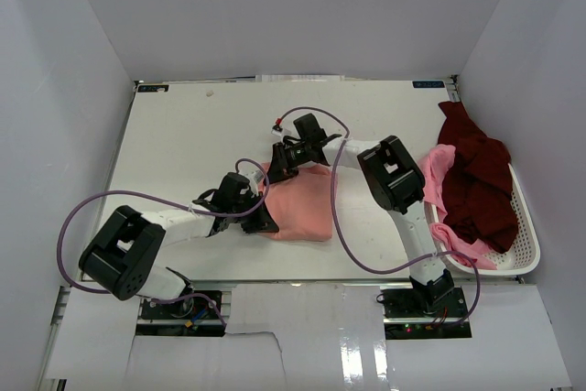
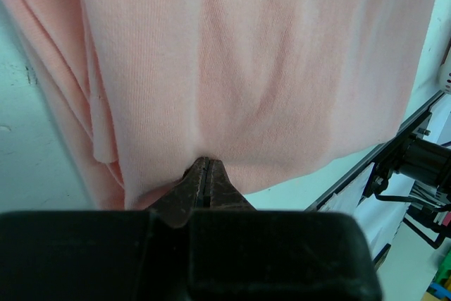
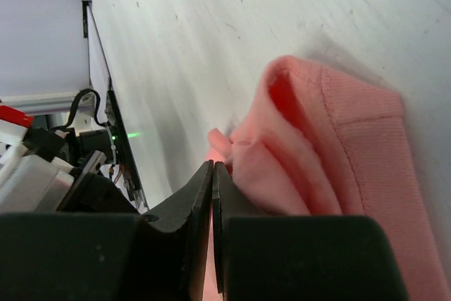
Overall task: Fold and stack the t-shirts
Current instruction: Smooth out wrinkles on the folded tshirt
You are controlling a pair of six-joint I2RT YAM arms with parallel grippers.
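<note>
A salmon-pink t-shirt [image 1: 302,203] lies folded in the middle of the table. My left gripper [image 1: 260,220] is shut on its near left edge; in the left wrist view the closed jaws pinch the cloth [image 2: 232,68] at its hem, with my left gripper [image 2: 204,163] tip on top of the fabric. My right gripper [image 1: 277,169] is shut on the shirt's far left corner; the right wrist view shows bunched pink cloth [image 3: 317,153] beside the closed right gripper [image 3: 212,167]. A dark maroon t-shirt [image 1: 476,180] and a lighter pink t-shirt [image 1: 438,180] lie heaped in the basket.
The white slotted basket [image 1: 524,244] stands at the table's right edge. Purple cables [image 1: 339,217] loop over the table from both arms. White walls enclose the table on three sides. The near table edge [image 2: 366,167] runs just past the shirt.
</note>
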